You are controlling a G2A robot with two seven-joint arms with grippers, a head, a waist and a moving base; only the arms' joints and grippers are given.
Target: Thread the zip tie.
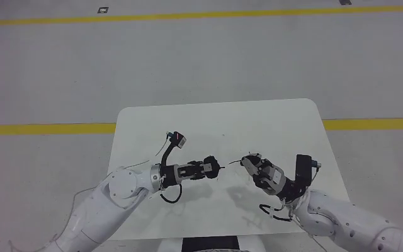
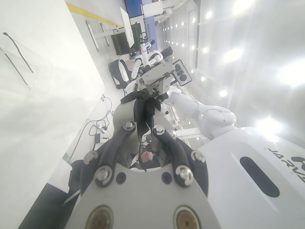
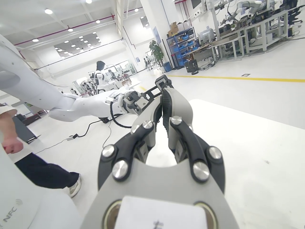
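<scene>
Floor [image 1: 201, 63] of pale grey lies under everything, crossed by two yellow lines [image 1: 201, 14]. One white worktop [image 1: 271, 120] with rounded corners stands on it. Over the near half of the worktop are two arms, the left arm [image 1: 113, 189] and the right arm [image 1: 340, 217], pointing at each other with their tips near but apart.

There are two hands. The left hand [image 1: 214, 167] has its jaws closed together, and a short dark stub shows at its tips. I cannot tell what it grips. The right hand [image 1: 250, 162] is also closed, its pads pressed tight in its own wrist view.

One zip tie [image 1: 234, 162], thin and black, is held at one end by the right hand. It sticks out into the gap towards the left hand, above the worktop.

In the left wrist view one more thin dark strip [image 2: 18, 53] with a small head lies flat on the worktop. A fainter line [image 2: 15, 69] runs beside it, and I cannot tell whether that is a second tie or a shadow.
</scene>
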